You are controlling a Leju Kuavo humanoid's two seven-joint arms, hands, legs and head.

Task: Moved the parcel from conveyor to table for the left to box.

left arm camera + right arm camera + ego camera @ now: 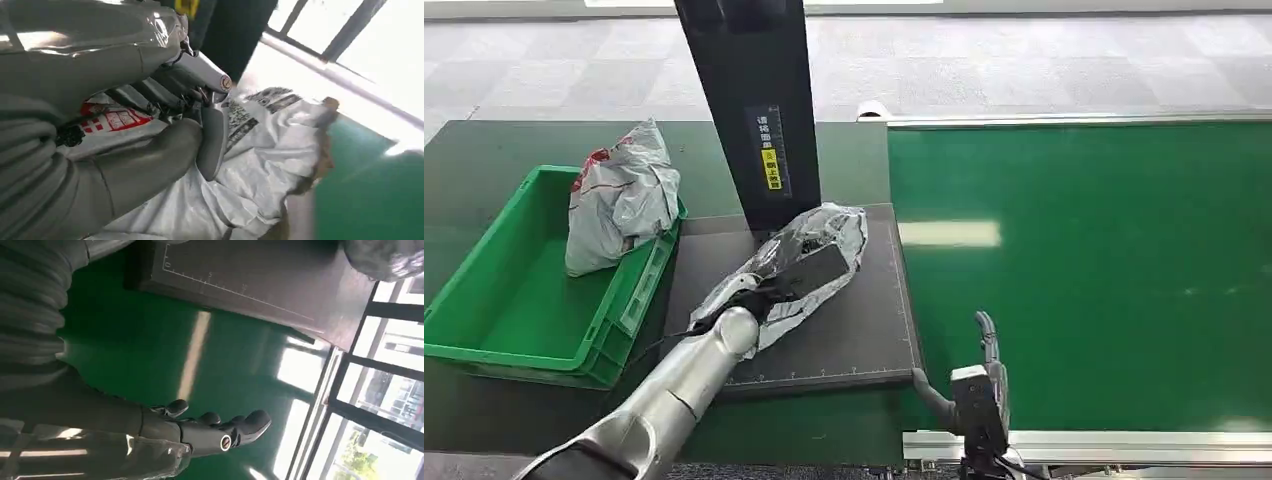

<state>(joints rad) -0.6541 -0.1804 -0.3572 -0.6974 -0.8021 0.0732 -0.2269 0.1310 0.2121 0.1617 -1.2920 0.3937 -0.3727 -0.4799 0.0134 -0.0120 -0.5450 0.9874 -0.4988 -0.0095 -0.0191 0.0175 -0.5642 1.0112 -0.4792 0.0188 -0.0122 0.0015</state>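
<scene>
A crumpled silver-grey plastic parcel (819,240) is moving over the dark grey pad (854,330) between the bin and the conveyor. My left hand (796,275) grips and carries it. In the left wrist view the thumb (212,135) and curled fingers (165,92) close on the parcel's film (260,165) beside a red and white label (115,119). My right hand (979,385) hovers low over the near edge of the green conveyor belt (1084,270). Its fingers (235,422) are stretched out and hold nothing.
A green bin (514,300) at the left holds another grey parcel (619,195) leaning on its far wall. A black post (749,100) stands just behind the pad. The conveyor's metal rail (1124,445) runs along the front edge.
</scene>
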